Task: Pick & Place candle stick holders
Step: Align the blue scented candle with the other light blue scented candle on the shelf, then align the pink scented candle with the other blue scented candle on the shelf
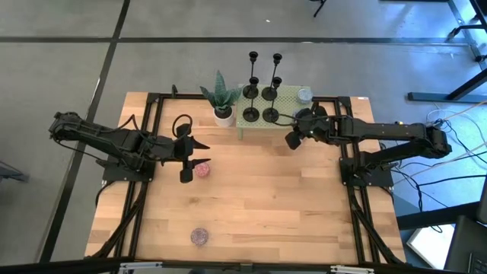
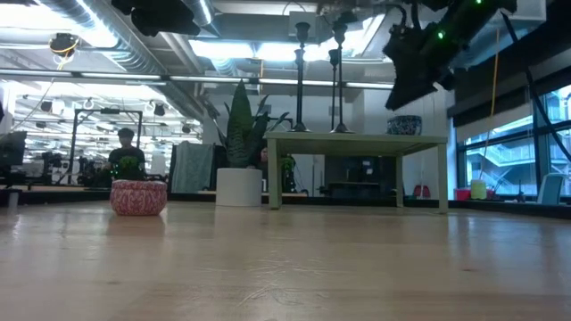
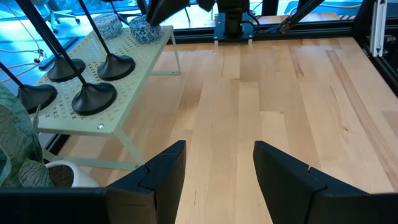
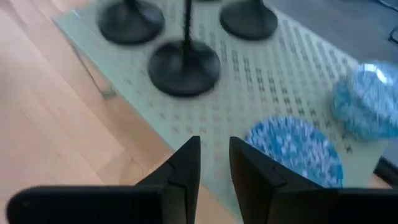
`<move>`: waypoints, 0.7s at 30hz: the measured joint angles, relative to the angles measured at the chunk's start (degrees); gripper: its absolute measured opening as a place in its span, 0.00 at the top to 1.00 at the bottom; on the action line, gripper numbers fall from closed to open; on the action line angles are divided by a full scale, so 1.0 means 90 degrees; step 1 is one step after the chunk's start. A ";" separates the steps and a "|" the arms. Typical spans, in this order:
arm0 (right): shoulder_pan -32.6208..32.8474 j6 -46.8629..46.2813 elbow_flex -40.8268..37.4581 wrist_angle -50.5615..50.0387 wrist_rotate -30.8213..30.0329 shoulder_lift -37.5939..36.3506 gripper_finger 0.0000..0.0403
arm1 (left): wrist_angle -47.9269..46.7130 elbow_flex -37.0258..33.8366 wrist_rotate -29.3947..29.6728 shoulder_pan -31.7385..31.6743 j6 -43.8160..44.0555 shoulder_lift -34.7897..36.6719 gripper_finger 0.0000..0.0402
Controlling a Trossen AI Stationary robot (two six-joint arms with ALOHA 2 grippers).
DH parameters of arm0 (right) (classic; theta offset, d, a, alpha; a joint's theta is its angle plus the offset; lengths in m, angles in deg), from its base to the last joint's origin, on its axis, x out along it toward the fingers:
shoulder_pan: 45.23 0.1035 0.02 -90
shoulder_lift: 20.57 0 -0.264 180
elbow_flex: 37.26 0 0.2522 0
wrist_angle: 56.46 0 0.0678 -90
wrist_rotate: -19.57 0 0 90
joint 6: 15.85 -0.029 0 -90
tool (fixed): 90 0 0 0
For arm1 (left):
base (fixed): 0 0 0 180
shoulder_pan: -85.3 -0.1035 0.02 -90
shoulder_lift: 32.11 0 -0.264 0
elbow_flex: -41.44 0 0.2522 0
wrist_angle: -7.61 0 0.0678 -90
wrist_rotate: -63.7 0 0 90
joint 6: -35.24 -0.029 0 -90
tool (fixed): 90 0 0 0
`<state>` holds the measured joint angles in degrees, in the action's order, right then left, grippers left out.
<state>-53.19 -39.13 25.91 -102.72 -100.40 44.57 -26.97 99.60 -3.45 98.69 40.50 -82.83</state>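
Candle stick holders (image 1: 260, 95): four, black, upright on the small green perforated table (image 1: 284, 118); the high and left wrist views show all four bases.
Low view: at least three stems above the green table.
Right gripper (image 1: 292, 140): just beside the green table's near corner, fingers slightly parted, nothing held; both wrist views show two blue patterned bowls (image 4: 297, 150) on the green table.
Left gripper (image 1: 187, 160): well apart from the green table, released, empty, beside a pink bowl (image 1: 202, 170).
Plant (image 1: 221, 97): white pot, touching-close beside the green table.
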 joint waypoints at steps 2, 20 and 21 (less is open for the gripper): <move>0.0079 0.0050 0.0190 -0.0003 0.0008 -0.0002 0.78 | 0.0000 0.0000 0.0000 0.0000 0.0000 0.0000 0.54; 0.1379 0.2000 0.0894 0.1881 0.1856 0.0034 0.78 | -0.0906 0.0002 -0.0420 0.0000 0.0205 -0.0508 0.52; 0.1379 0.2073 0.0887 0.1939 0.1856 0.0038 0.78 | -0.0913 0.0002 -0.0509 0.0000 0.0215 -0.0590 0.51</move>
<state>-40.78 -20.47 33.89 -85.27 -83.69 44.91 -35.19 99.62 -8.03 98.69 42.44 -88.13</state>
